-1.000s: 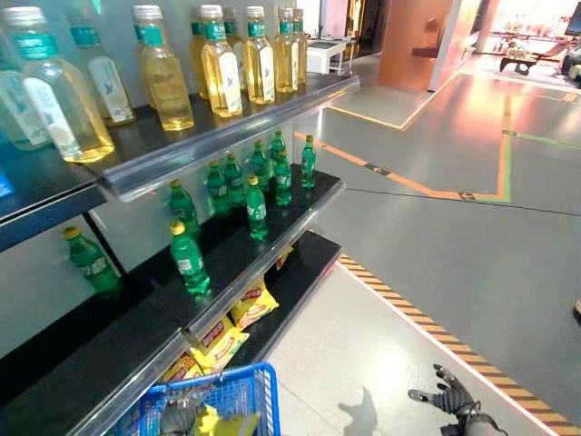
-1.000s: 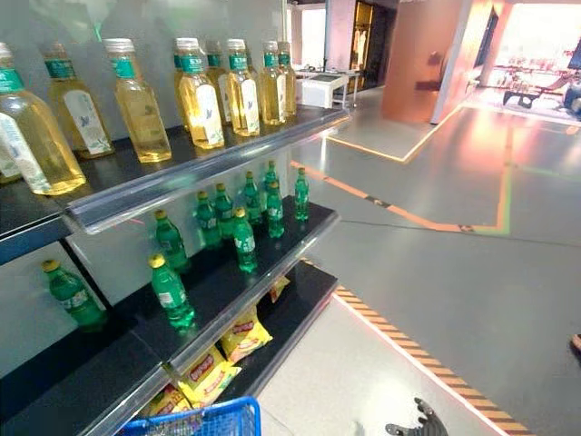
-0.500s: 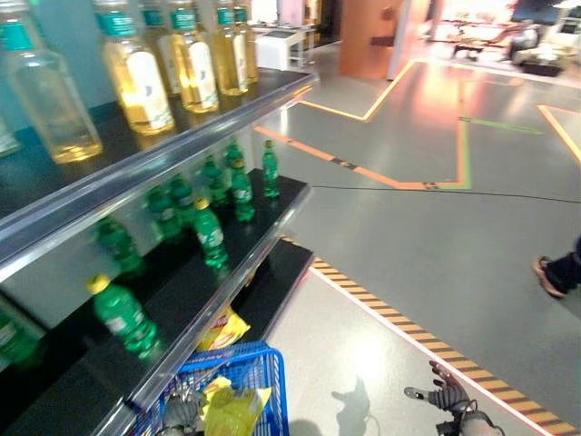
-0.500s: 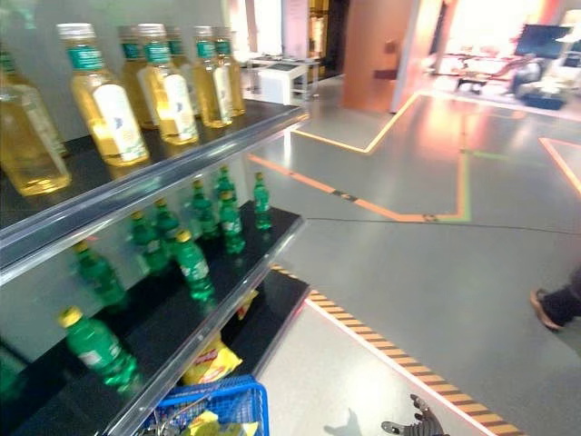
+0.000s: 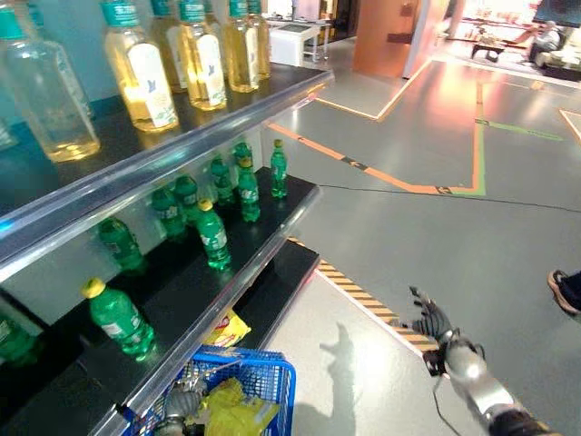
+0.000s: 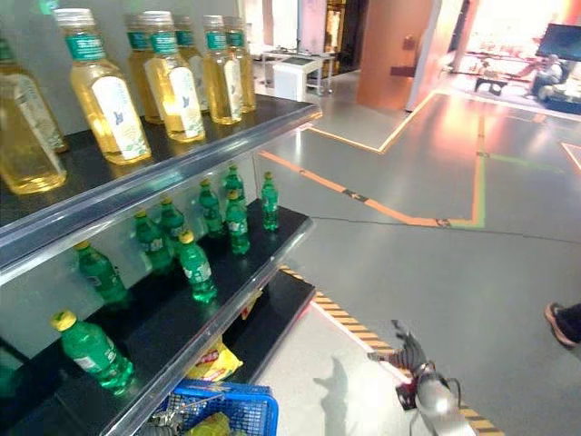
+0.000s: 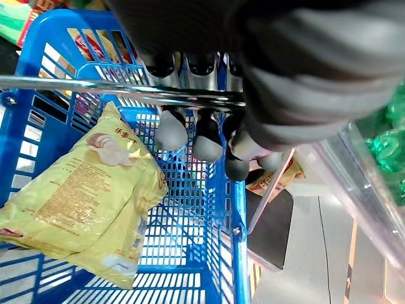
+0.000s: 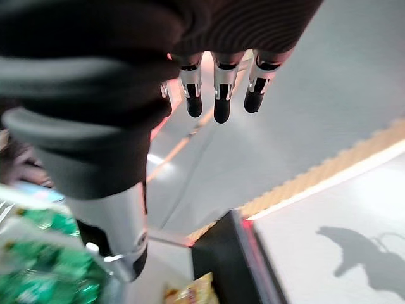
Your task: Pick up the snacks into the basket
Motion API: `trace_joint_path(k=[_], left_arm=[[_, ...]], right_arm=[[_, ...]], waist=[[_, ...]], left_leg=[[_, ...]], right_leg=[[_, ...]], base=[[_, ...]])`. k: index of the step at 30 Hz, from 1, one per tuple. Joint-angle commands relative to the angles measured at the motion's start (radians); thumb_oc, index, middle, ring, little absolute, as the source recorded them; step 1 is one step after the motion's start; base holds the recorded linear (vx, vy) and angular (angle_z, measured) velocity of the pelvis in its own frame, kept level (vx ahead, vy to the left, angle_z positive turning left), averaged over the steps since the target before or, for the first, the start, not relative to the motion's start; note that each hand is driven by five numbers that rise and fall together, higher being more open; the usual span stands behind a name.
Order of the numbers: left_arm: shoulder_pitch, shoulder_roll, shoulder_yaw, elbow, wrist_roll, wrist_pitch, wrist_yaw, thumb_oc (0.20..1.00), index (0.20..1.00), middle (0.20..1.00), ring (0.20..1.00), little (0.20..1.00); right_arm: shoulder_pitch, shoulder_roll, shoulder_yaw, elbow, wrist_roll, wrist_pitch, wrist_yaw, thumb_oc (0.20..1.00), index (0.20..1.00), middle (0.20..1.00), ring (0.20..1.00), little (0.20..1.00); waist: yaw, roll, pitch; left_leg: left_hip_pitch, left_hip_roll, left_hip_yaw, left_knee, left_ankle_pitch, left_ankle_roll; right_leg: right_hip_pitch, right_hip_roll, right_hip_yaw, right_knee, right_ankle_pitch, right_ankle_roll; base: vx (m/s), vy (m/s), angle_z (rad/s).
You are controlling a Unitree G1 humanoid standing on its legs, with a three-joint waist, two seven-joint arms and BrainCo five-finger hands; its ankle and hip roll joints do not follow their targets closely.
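A blue plastic basket (image 5: 280,400) hangs low beside the shelving, with a yellow snack bag (image 7: 82,196) lying inside it. My left hand (image 7: 205,139) has its fingers curled round the basket's metal handle (image 7: 76,85). More yellow snack bags (image 5: 225,329) lie on the bottom shelf just beyond the basket. My right hand (image 5: 431,320) is held out over the floor to the right of the shelf, fingers (image 8: 218,95) straight and spread, holding nothing.
Green bottles (image 5: 213,238) stand on the middle shelf and tall bottles of yellow liquid (image 5: 141,68) on the top shelf. A yellow-and-black striped strip (image 5: 363,300) runs across the floor. A person's shoe (image 5: 565,291) is at the right edge.
My right hand has risen from the lower edge to above the striped strip. The camera has shifted. The basket stays in my left hand, with the bag inside it.
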Motion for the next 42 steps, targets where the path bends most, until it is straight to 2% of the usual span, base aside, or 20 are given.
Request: trace_joint_path(k=[1, 3, 5, 6, 7, 10, 11, 14, 15, 16, 17, 18, 21, 22, 24, 25, 29, 32, 37, 42], left_arm=[[-0.078, 0.090, 0.005, -0.117, 0.020, -0.086, 0.018, 0.200, 0.200, 0.200, 0.200, 0.200], [-0.087, 0.092, -0.012, -0.137, 0.008, -0.097, 0.025, 0.200, 0.200, 0.200, 0.200, 0.200], [-0.087, 0.092, -0.011, -0.137, 0.008, -0.097, 0.025, 0.200, 0.200, 0.200, 0.200, 0.200], [-0.130, 0.084, -0.034, -0.141, -0.016, -0.095, 0.028, 0.200, 0.200, 0.200, 0.200, 0.200], [-0.130, 0.083, -0.034, -0.141, -0.016, -0.095, 0.028, 0.200, 0.200, 0.200, 0.200, 0.200], [-0.138, 0.064, -0.061, -0.171, 0.013, -0.086, 0.005, 0.200, 0.200, 0.200, 0.200, 0.200], [-0.137, 0.064, -0.062, -0.172, 0.013, -0.085, 0.005, 0.200, 0.200, 0.200, 0.200, 0.200], [-0.122, 0.088, -0.071, -0.185, 0.064, -0.083, -0.002, 0.200, 0.200, 0.200, 0.200, 0.200], [-0.102, 0.113, -0.077, -0.205, 0.096, -0.075, -0.021, 0.200, 0.200, 0.200, 0.200, 0.200], [-0.102, 0.113, -0.077, -0.205, 0.096, -0.075, -0.021, 0.200, 0.200, 0.200, 0.200, 0.200], [-0.102, 0.122, -0.081, -0.210, 0.096, -0.073, -0.027, 0.200, 0.200, 0.200, 0.200, 0.200], [-0.109, 0.156, -0.095, -0.233, 0.113, -0.083, -0.032, 0.200, 0.200, 0.200, 0.200, 0.200], [-0.108, 0.168, -0.100, -0.245, 0.124, -0.088, -0.033, 0.200, 0.200, 0.200, 0.200, 0.200], [-0.119, 0.173, -0.105, -0.241, 0.117, -0.095, -0.032, 0.200, 0.200, 0.200, 0.200, 0.200], [-0.138, 0.168, -0.111, -0.224, 0.087, -0.102, -0.039, 0.200, 0.200, 0.200, 0.200, 0.200], [-0.157, 0.173, -0.117, -0.220, 0.091, -0.104, -0.038, 0.200, 0.200, 0.200, 0.200, 0.200], [-0.152, 0.161, -0.125, -0.229, 0.109, -0.111, -0.042, 0.200, 0.200, 0.200, 0.200, 0.200], [-0.142, 0.150, -0.125, -0.231, 0.092, -0.105, -0.051, 0.200, 0.200, 0.200, 0.200, 0.200], [-0.148, 0.143, -0.144, -0.223, 0.100, -0.091, -0.074, 0.200, 0.200, 0.200, 0.200, 0.200], [-0.147, 0.163, -0.149, -0.229, 0.112, -0.091, -0.077, 0.200, 0.200, 0.200, 0.200, 0.200]], right_arm=[[-0.073, -0.008, 0.023, -0.057, -0.028, -0.045, -0.031, 1.000, 1.000, 1.000, 1.000, 1.000], [-0.158, 0.016, 0.061, -0.035, -0.025, -0.052, -0.047, 1.000, 1.000, 1.000, 1.000, 1.000], [-0.160, 0.016, 0.061, -0.034, -0.025, -0.053, -0.047, 1.000, 1.000, 1.000, 1.000, 1.000], [-0.172, 0.017, 0.045, -0.046, 0.006, -0.060, -0.068, 1.000, 1.000, 1.000, 1.000, 1.000], [-0.172, 0.017, 0.045, -0.046, 0.006, -0.060, -0.068, 1.000, 1.000, 1.000, 1.000, 1.000], [-0.121, -0.011, 0.011, -0.075, -0.001, -0.043, -0.078, 1.000, 1.000, 1.000, 1.000, 1.000], [-0.120, -0.011, 0.011, -0.076, -0.002, -0.043, -0.078, 1.000, 1.000, 1.000, 1.000, 1.000], [-0.066, 0.004, -0.028, -0.079, 0.015, -0.049, -0.074, 1.000, 1.000, 1.000, 1.000, 1.000], [-0.040, 0.009, -0.038, -0.070, 0.011, -0.047, -0.063, 1.000, 1.000, 1.000, 1.000, 1.000], [-0.041, 0.009, -0.038, -0.070, 0.011, -0.047, -0.063, 1.000, 1.000, 1.000, 1.000, 1.000], [-0.035, 0.015, -0.043, -0.070, 0.013, -0.046, -0.065, 1.000, 1.000, 1.000, 1.000, 1.000], [-0.056, 0.026, -0.045, -0.055, 0.033, -0.051, -0.068, 1.000, 1.000, 1.000, 1.000, 1.000], [-0.074, 0.026, -0.040, -0.049, 0.035, -0.054, -0.069, 1.000, 1.000, 1.000, 1.000, 1.000], [-0.120, 0.021, -0.025, -0.026, 0.048, -0.059, -0.076, 1.000, 1.000, 1.000, 1.000, 1.000], [-0.136, 0.005, -0.013, -0.011, 0.061, -0.062, -0.080, 1.000, 1.000, 1.000, 1.000, 1.000], [-0.136, -0.002, -0.016, -0.024, 0.062, -0.061, -0.080, 1.000, 1.000, 1.000, 1.000, 1.000], [-0.148, -0.005, -0.042, -0.012, 0.073, -0.066, -0.084, 1.000, 1.000, 1.000, 1.000, 1.000], [-0.138, -0.010, -0.051, -0.020, 0.081, -0.068, -0.085, 1.000, 1.000, 1.000, 1.000, 1.000], [-0.045, -0.015, -0.114, -0.065, 0.073, -0.069, -0.099, 1.000, 1.000, 1.000, 1.000, 1.000], [-0.044, -0.005, -0.113, -0.076, 0.069, -0.071, -0.099, 1.000, 1.000, 1.000, 1.000, 1.000]], waist=[[0.045, -0.059, 0.014], [0.082, -0.058, 0.041], [0.080, -0.058, 0.040], [0.103, -0.057, 0.066], [0.102, -0.056, 0.064], [0.079, -0.042, 0.049], [0.078, -0.042, 0.049], [0.086, -0.033, 0.031], [0.092, -0.031, 0.035], [0.092, -0.031, 0.032], [0.082, -0.025, 0.050], [0.062, 0.001, 0.091], [0.056, 0.010, 0.102], [0.034, 0.012, 0.118], [0.005, -0.002, 0.133], [-0.002, -0.015, 0.136], [0.017, -0.036, 0.126], [0.015, -0.032, 0.117], [-0.017, -0.009, 0.099], [-0.020, -0.003, 0.091]], left_leg=[[-0.010, 0.018, 0.032, 0.110, -0.140, -0.029], [-0.047, 0.010, 0.001, 0.111, -0.122, -0.034], [-0.049, 0.010, -0.001, 0.111, -0.122, -0.034], [-0.130, 0.003, 0.005, 0.143, -0.100, -0.057], [-0.134, 0.004, 0.003, 0.143, -0.098, -0.057], [-0.131, 0.083, 0.257, 0.171, -0.121, -0.045], [-0.130, 0.083, 0.256, 0.172, -0.121, -0.045], [-0.122, 0.048, 0.219, 0.182, -0.155, -0.021], [-0.082, 0.007, 0.200, 0.171, -0.183, 0.015], [-0.085, 0.007, 0.200, 0.169, -0.180, 0.016], [-0.060, -0.014, 0.180, 0.158, -0.182, 0.026], [-0.043, -0.014, 0.142, 0.146, -0.180, 0.028], [-0.041, -0.010, 0.120, 0.142, -0.181, 0.026], [-0.012, -0.018, 0.077, 0.130, -0.188, 0.014], [0.014, -0.055, 0.010, 0.134, -0.213, -0.001], [0.014, -0.076, -0.037, 0.139, -0.222, 0.004], [-0.010, -0.105, -0.110, 0.165, -0.229, -0.009], [-0.009, -0.094, -0.120, 0.160, -0.229, -0.017], [-0.032, -0.037, -0.067, 0.117, -0.189, -0.039], [-0.027, -0.030, -0.065, 0.084, -0.181, -0.038]], right_leg=[[-0.067, -0.134, 0.028, 0.059, 0.000, 0.154], [-0.091, -0.132, -0.005, 0.059, 0.001, 0.150], [-0.092, -0.132, -0.006, 0.059, 0.001, 0.150], [-0.107, -0.154, -0.111, 0.049, -0.001, 0.152], [-0.110, -0.153, -0.113, 0.048, 0.002, 0.152], [-0.078, -0.200, -0.253, 0.020, 0.008, 0.170], [-0.076, -0.200, -0.255, 0.019, 0.009, 0.170], [-0.046, -0.265, -0.316, 0.095, -0.003, 0.195], [-0.105, -0.342, -0.305, 0.285, 0.105, 0.208], [-0.109, -0.341, -0.305, 0.284, 0.108, 0.208], [-0.146, -0.370, -0.275, 0.376, 0.178, 0.205], [-0.246, -0.327, -0.198, 0.482, 0.165, 0.190], [-0.302, -0.290, -0.168, 0.487, 0.133, 0.182], [-0.358, -0.235, -0.123, 0.376, 0.079, 0.173], [-0.369, -0.214, -0.031, 0.114, 0.111, 0.196], [-0.366, -0.201, 0.050, 0.059, 0.143, 0.212], [-0.354, -0.220, 0.040, 0.073, 0.173, 0.209], [-0.349, -0.211, 0.023, 0.096, 0.158, 0.202], [-0.321, -0.227, -0.069, 0.092, 0.131, 0.197], [-0.332, -0.229, -0.075, 0.107, 0.117, 0.198]], base=[[-0.12, -0.049, 0.28], [-0.15, -0.060, 0.21], [-0.09, -0.045, 0.25], [-0.14, -0.071, 0.55], [-0.15, -0.065, 0.98], [0.02, 0.140, 1.75], [0.14, 0.265, 1.79], [0.16, 0.227, 1.19], [0.21, 0.309, 1.16], [0.18, 0.344, 0.99], [0.07, 0.261, 0.81], [0.07, 0.257, 0.80], [0.09, 0.085, 0.86], [0.26, -0.047, 0.35], [0.36, -0.152, 0.60], [0.23, -0.142, 0.94], [0.11, -0.196, 1.43], [0.10, -0.146, 1.06], [0.04, -0.108, 0.49], [0.04, -0.035, 0.04]])
